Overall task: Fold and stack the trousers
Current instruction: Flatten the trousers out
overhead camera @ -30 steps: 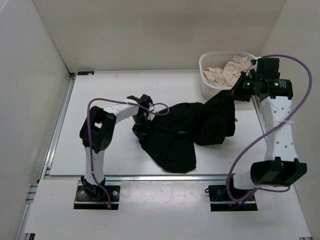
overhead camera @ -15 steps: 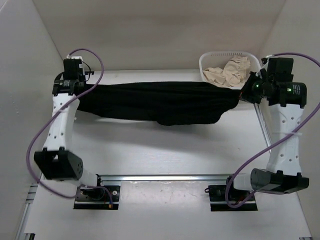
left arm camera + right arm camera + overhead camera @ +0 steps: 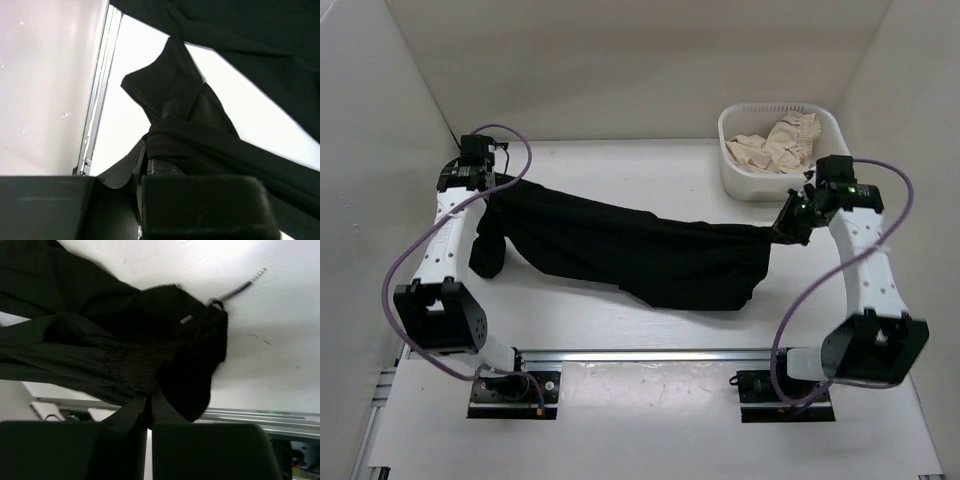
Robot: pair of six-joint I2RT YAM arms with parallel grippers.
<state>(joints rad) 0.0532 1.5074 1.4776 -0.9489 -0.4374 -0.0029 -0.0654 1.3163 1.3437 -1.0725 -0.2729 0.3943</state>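
Top external: soft black trousers (image 3: 640, 250) stretched sideways in front of white plastic basket (image 3: 760, 186).
Left gripper (image 3: 492, 190), right gripper (image 3: 782, 228) each pinch one end.

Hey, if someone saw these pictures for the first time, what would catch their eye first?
The black trousers, stretched in a long band across the table, pinched at one end by the left end effector and at the other by the right end effector. Next, the white basket in the far right corner, holding cream frilled garments.
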